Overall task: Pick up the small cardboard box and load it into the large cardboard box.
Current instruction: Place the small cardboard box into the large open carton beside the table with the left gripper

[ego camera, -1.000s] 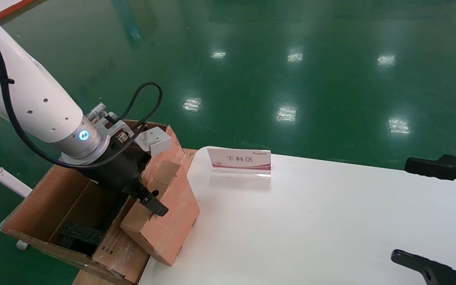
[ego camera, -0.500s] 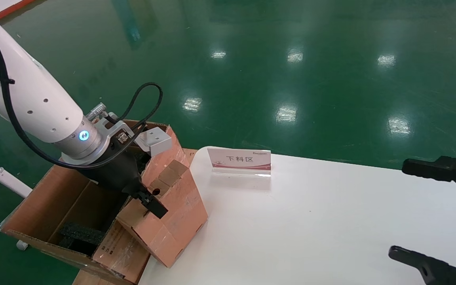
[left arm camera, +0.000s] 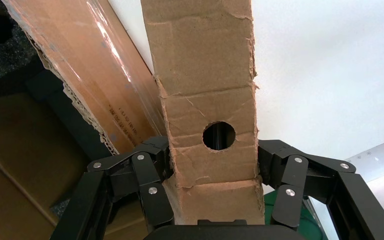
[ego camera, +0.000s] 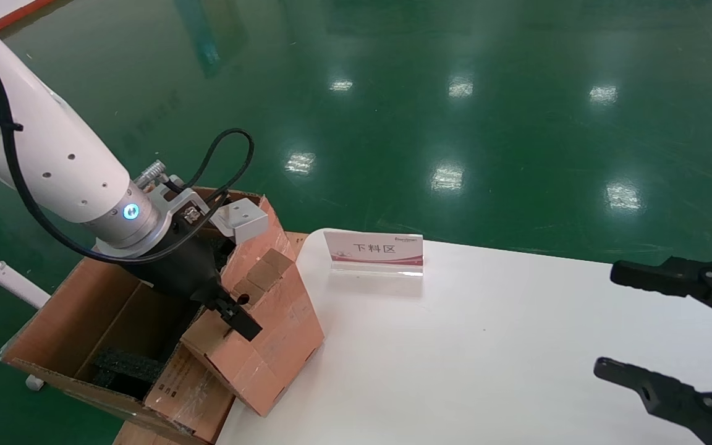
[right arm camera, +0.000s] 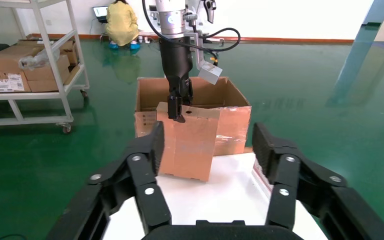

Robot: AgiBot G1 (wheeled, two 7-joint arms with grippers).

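Observation:
The small cardboard box [ego camera: 269,346], orange-brown with a round hole near its top, stands tilted on the left edge of the white table [ego camera: 486,346] and leans against the large cardboard box [ego camera: 72,309]. My left gripper [ego camera: 235,312] is shut on the small box's top end, one finger on each side, as the left wrist view shows [left arm camera: 211,155]. The large box is open, with black foam inside [ego camera: 127,364]. My right gripper [ego camera: 606,318] is open and empty over the table's right side, pointing at the small box [right arm camera: 187,145].
A white and pink sign stand [ego camera: 373,250] sits at the table's far edge. Shiny green floor lies all round. The right wrist view shows a shelf cart with cartons [right arm camera: 30,65] and a person in yellow [right arm camera: 122,25] far behind.
The small box turned slightly in my left gripper. My right gripper closed partway.

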